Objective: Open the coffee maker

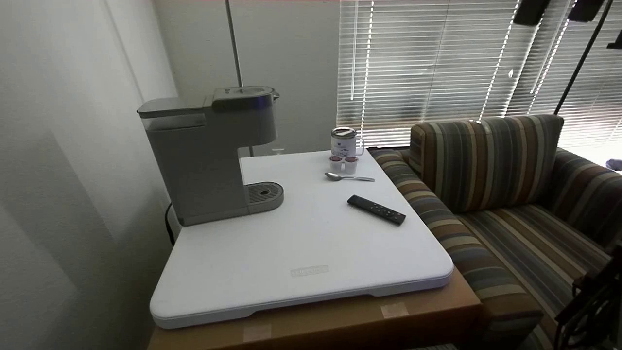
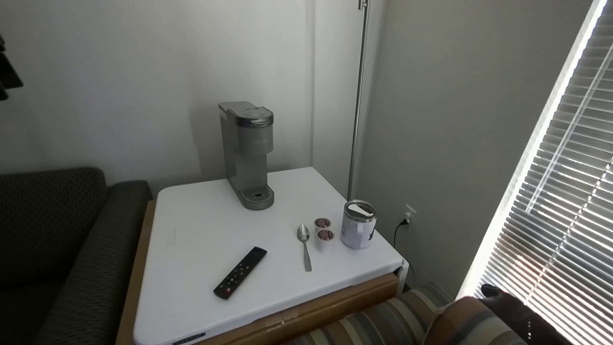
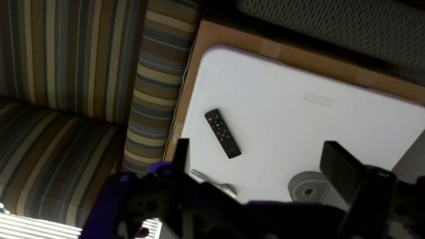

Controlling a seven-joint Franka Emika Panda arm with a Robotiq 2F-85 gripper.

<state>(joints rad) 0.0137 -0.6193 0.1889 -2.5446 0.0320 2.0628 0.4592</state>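
The gray coffee maker [image 1: 204, 160] stands upright at the wall-side edge of the white table, also in an exterior view [image 2: 246, 148]. Its top lid [image 1: 245, 91] lies flat and shut, with a small lip at the front. In the wrist view only its slotted drip base [image 3: 308, 187] shows clearly; the gripper hides the rest. My gripper [image 3: 257, 146] is open and empty above the table, its fingers wide apart. It is apart from the coffee maker. Dark blocks [image 1: 531, 12] at the top right of an exterior view may be part of my arm or gripper body.
On the white table [image 1: 291, 243] lie a black remote [image 1: 376, 210] and a spoon [image 1: 349, 178]. Two coffee pods [image 2: 324, 235] stand beside a lidded mug [image 2: 358, 227]. A striped armchair [image 1: 486, 165] adjoins the table. A thin pole [image 2: 359, 105] stands behind.
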